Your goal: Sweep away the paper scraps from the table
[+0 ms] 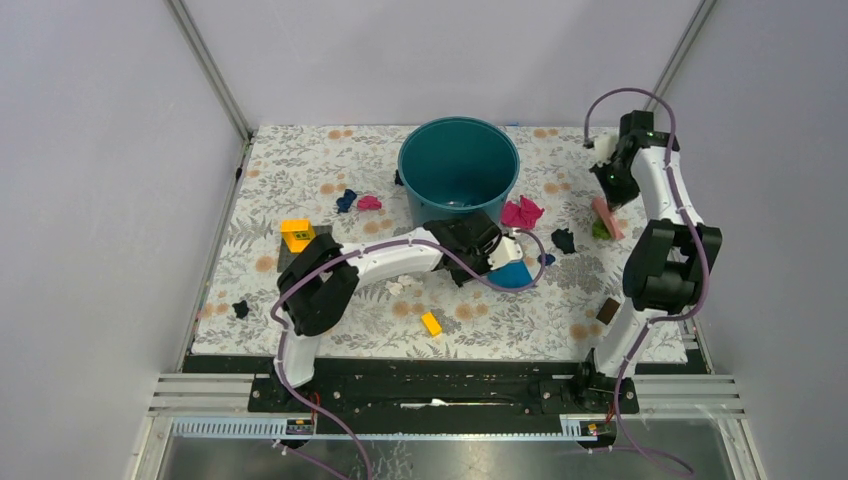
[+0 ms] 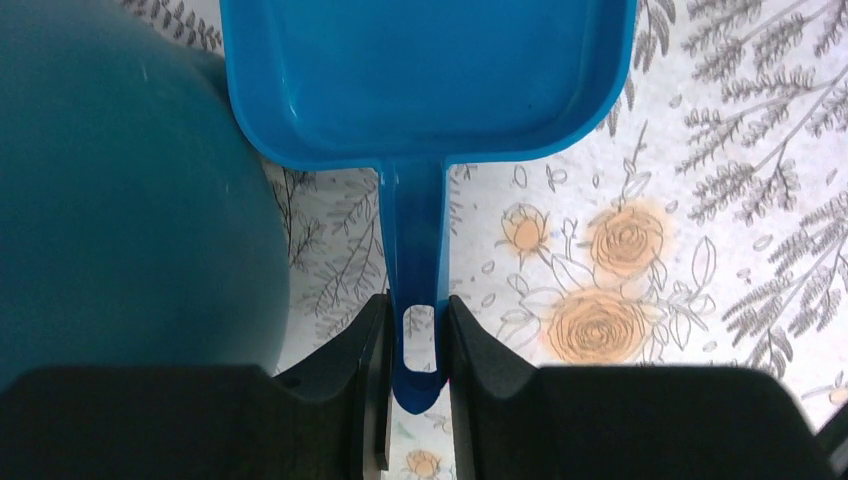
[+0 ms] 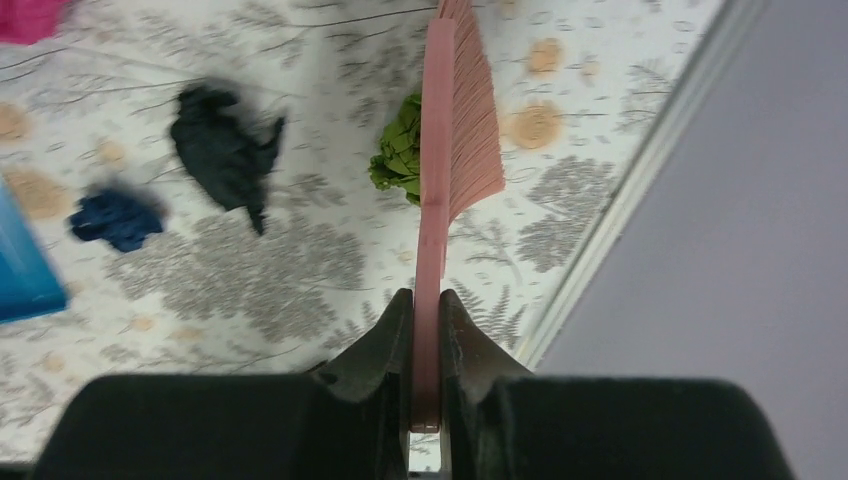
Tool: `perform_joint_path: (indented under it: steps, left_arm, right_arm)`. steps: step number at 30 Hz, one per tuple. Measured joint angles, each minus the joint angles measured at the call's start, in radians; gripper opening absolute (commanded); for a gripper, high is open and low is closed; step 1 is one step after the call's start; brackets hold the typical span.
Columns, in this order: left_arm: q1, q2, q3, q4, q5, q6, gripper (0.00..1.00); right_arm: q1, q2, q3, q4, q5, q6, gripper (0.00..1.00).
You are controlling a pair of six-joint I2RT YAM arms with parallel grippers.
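My left gripper (image 1: 497, 255) (image 2: 417, 320) is shut on the handle of a blue dustpan (image 1: 513, 274) (image 2: 430, 70), which lies on the table (image 1: 300, 160) beside the teal bucket (image 1: 459, 170) (image 2: 120, 200). At the far right, my right gripper (image 1: 610, 195) (image 3: 427, 305) is shut on a pink brush (image 1: 605, 217) (image 3: 460, 130), whose bristles touch a green scrap (image 1: 600, 228) (image 3: 398, 160). A black scrap (image 1: 564, 240) (image 3: 222, 150) and a dark blue scrap (image 1: 546, 259) (image 3: 115, 217) lie between brush and dustpan. A magenta scrap (image 1: 521, 212) rests against the bucket.
More scraps lie left of the bucket: magenta (image 1: 369, 202), dark blue (image 1: 346, 199), white (image 1: 405, 285), and black (image 1: 240, 309) near the left edge. A yellow brick (image 1: 297, 235), a small yellow piece (image 1: 431, 323) and a brown block (image 1: 607, 310) also lie about.
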Motion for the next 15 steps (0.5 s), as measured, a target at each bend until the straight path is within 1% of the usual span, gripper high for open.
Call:
perform_joint_path:
  steps: [3,9,15]
  left_arm:
    - [-0.001,0.032,0.029,0.002,0.0,-0.005,0.0]
    - [-0.01,0.073,0.065,0.002,0.0,-0.01,0.0]
    - [-0.023,0.1,0.101,0.002,0.001,-0.02,0.0]
  right_arm:
    - [0.051,-0.057,-0.075,-0.003,-0.024,0.021,0.0]
    - [0.132,-0.145,-0.17,-0.018,-0.095,0.088,0.0]
    - [0.164,-0.216,-0.233,-0.055,-0.245,0.132,0.0]
